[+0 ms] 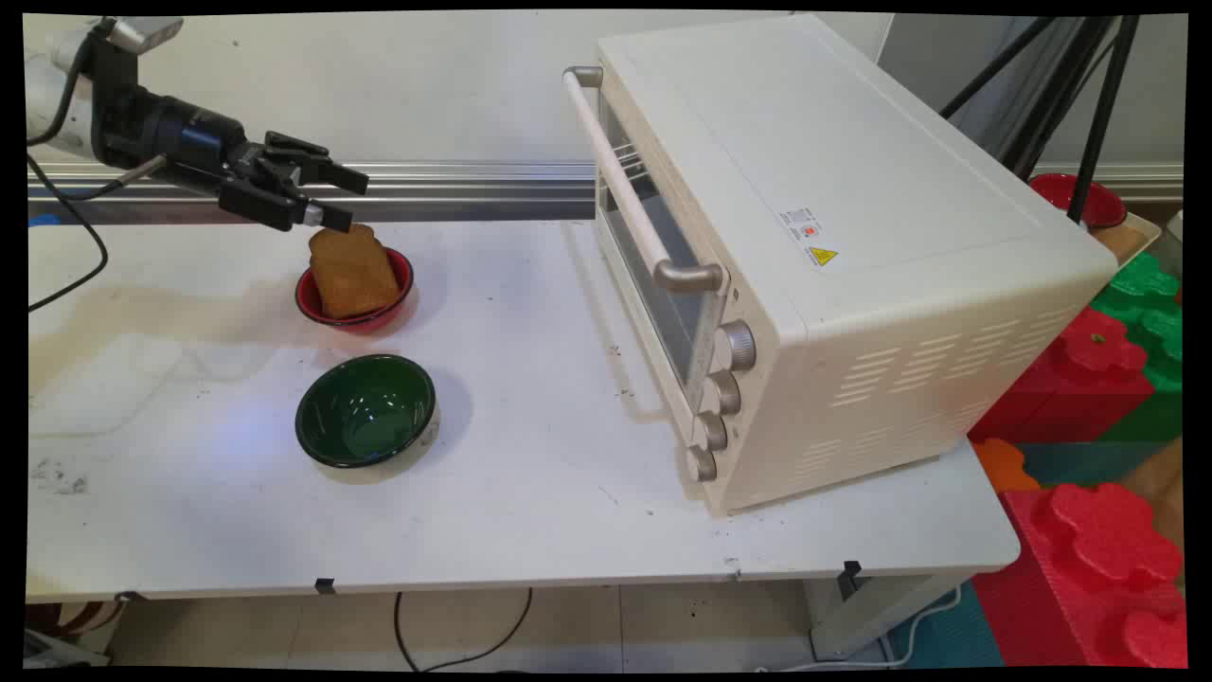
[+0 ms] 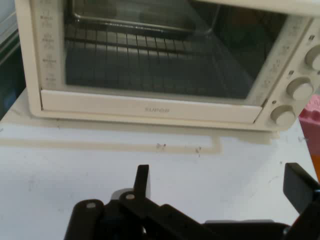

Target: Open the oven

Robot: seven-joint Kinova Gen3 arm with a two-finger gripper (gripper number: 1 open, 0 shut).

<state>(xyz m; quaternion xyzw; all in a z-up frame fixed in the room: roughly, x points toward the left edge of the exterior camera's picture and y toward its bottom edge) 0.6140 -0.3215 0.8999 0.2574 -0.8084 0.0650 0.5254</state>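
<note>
My gripper (image 1: 352, 201) hangs open just above and left of a brown slice of toast (image 1: 352, 275), its lower finger close to the slice's top edge. The toast leans upright in a red bowl (image 1: 405, 282) at the table's back left. An empty dark green bowl (image 1: 365, 409) sits nearer the front. In the hand view the gripper (image 2: 220, 187) has nothing between its spread fingers (image 2: 142, 181) and faces a cream toaster oven (image 2: 150, 107) across the table. The oven's glass door is shut.
The toaster oven (image 1: 833, 256) fills the table's right half, with its bar handle (image 1: 630, 189) and knobs (image 1: 724, 393) facing left. Red and green foam blocks (image 1: 1089, 379) stand off the right edge. Another red bowl (image 1: 1079, 199) and tripod legs (image 1: 1098, 104) are behind.
</note>
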